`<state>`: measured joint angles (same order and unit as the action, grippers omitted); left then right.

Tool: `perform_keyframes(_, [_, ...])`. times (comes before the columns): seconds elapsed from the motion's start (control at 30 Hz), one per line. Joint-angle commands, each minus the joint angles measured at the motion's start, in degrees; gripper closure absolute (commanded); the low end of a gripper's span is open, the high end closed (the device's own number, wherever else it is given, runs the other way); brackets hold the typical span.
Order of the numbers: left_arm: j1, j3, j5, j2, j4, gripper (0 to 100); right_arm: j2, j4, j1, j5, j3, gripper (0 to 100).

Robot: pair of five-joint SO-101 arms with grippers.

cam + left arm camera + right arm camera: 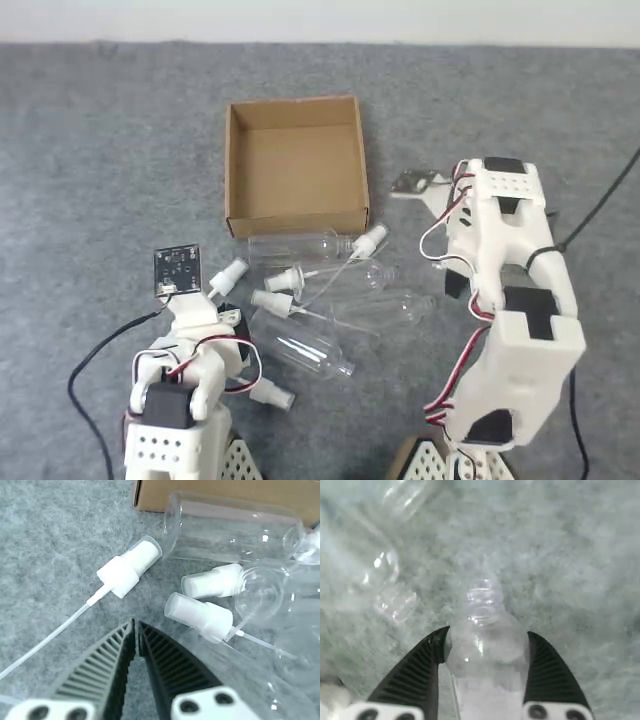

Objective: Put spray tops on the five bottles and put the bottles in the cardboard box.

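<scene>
The left tool (pixel 136 625) is clenched on nothing, low over the grey felt tabletop (pixel 100 150), just short of a loose white plastic spray top (pixel 127 571) with a long thin tube. The right tool (pixel 487 633) grasps an uncapped clear plastic bottle (pixel 483 611). Beyond them, other clear bottles (pixel 300 345) lie heaped before the open brown cardboard box (pixel 297 222).

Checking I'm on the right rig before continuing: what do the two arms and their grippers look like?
The left arm and right arm are white plastic shells with black motor blocks and red, white and black wire bundles; a black cable trails from each. The left gripper and right gripper have dark, ribbed, tapering fingers on white bases with screw holes.
</scene>
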<state>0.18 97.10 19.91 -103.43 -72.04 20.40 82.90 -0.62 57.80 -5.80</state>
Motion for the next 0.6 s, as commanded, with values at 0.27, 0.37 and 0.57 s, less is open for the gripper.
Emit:
perform_keyframes(0.27, [-0.1, -0.6, -0.3, -1.1, -0.3, 99, -4.9, -6.2, 1.2, -30.2, 0.9, 89.7])
perform_keyframes(0.37, [-0.1, -0.6, -0.3, -1.1, -0.3, 99, -4.9, -8.0, 1.1, -34.6, 0.9, 89.6])
perform_keyframes(0.57, [-0.1, -0.6, -0.3, -1.1, -0.3, 99, -4.8, -8.6, 2.2, -35.8, 0.8, 82.4])
